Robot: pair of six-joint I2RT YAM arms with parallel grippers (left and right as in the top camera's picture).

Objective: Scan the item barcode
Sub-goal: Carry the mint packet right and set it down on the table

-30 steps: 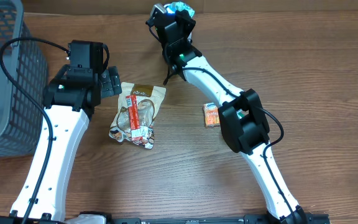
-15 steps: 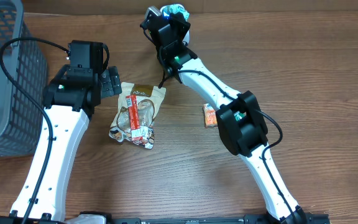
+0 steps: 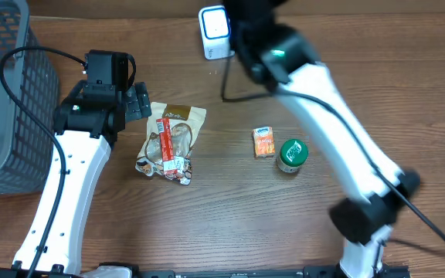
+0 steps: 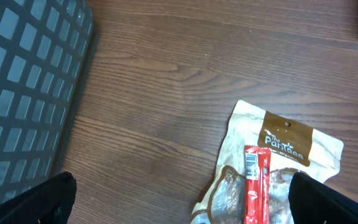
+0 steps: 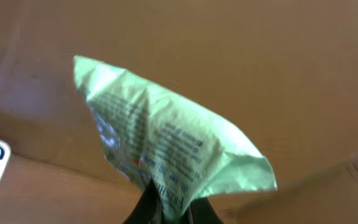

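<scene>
The step in hand looks like carrying the packet away from the scanner. The right gripper is pinched tight on the lower edge of a light green packet and holds it high in the air, moving away from the white barcode scanner. A corner of the scanner shows at the left edge of the right wrist view, but the packet is high above the table. In the overhead view the right arm is blurred and the packet cannot be made out.

The packet fans out from the pinch, pointing away from the fingers. Its long axis runs on a diagonal in the wrist view, from a high corner on the scanner's side down to a low corner on the side away from the scanner. A printed face with lines of text looks toward the wrist camera. The print is too blurred to tell whether a barcode is on it.

The next move probably calls for carrying the packet clear of the scanner, then letting it go.

The left gripper has its jaws spread wide and holds nothing. It is well apart from the scanner, next to a snack pouch.
</scene>
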